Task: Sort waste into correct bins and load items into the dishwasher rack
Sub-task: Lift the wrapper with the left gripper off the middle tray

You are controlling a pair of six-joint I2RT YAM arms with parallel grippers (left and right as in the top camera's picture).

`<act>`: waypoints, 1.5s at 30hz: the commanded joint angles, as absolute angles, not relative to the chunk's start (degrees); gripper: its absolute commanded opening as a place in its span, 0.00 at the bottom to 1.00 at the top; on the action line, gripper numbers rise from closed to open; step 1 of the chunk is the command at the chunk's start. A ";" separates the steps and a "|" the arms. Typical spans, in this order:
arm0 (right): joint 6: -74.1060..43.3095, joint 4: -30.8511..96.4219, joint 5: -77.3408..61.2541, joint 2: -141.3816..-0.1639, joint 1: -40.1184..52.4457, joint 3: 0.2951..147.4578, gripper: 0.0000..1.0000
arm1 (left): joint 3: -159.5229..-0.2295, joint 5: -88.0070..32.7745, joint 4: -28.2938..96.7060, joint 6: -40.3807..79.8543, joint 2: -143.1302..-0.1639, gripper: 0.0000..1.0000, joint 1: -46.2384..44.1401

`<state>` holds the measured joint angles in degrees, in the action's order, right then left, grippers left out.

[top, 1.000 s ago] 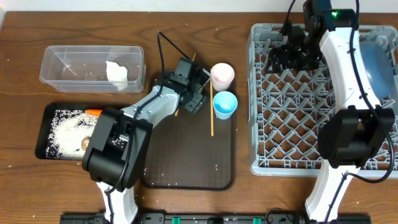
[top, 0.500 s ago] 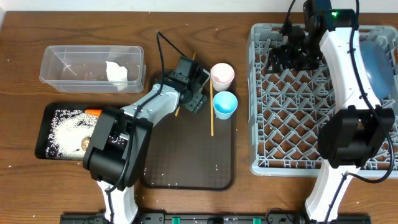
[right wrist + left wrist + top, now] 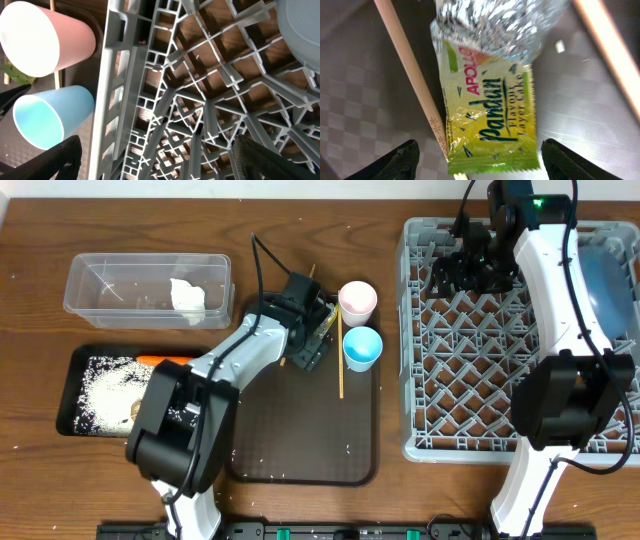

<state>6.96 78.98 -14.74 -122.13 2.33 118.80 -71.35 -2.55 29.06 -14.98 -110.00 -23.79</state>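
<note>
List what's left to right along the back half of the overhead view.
clear tub → left arm's fingers → pale pink cup → right arm's fingers → large blue bowl. Skipped: the rack, since it spans the last two.

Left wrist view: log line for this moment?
left end effector: open, over wrapper | wrapper: lying beside chopstick | right end effector: open, over rack

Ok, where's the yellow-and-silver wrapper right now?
Centre of the left wrist view: the wrapper lies on the brown serving tray between the two chopsticks, directly under the open left gripper, just left of the blue cup seen from overhead.
</note>
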 commanded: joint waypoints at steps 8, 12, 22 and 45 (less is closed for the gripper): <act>7.84 78.96 -14.79 -120.22 2.70 119.13 0.90 | -71.13 -3.92 30.22 -14.96 -108.33 0.79 -24.60; 7.84 78.94 -14.79 -120.22 2.70 119.13 0.90 | -71.13 -3.95 30.17 -16.19 -108.33 0.80 -26.39; 7.84 78.89 -14.79 -120.22 2.70 119.13 0.91 | -70.94 -3.01 30.06 -18.35 -109.65 0.80 -28.58; 7.84 78.94 -14.79 -120.22 2.70 119.13 0.91 | -70.94 -2.98 28.29 -18.11 -118.21 0.13 -26.89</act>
<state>6.96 78.83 -14.74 -122.10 2.33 118.80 -72.27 -6.22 27.70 -17.67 -113.97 -27.81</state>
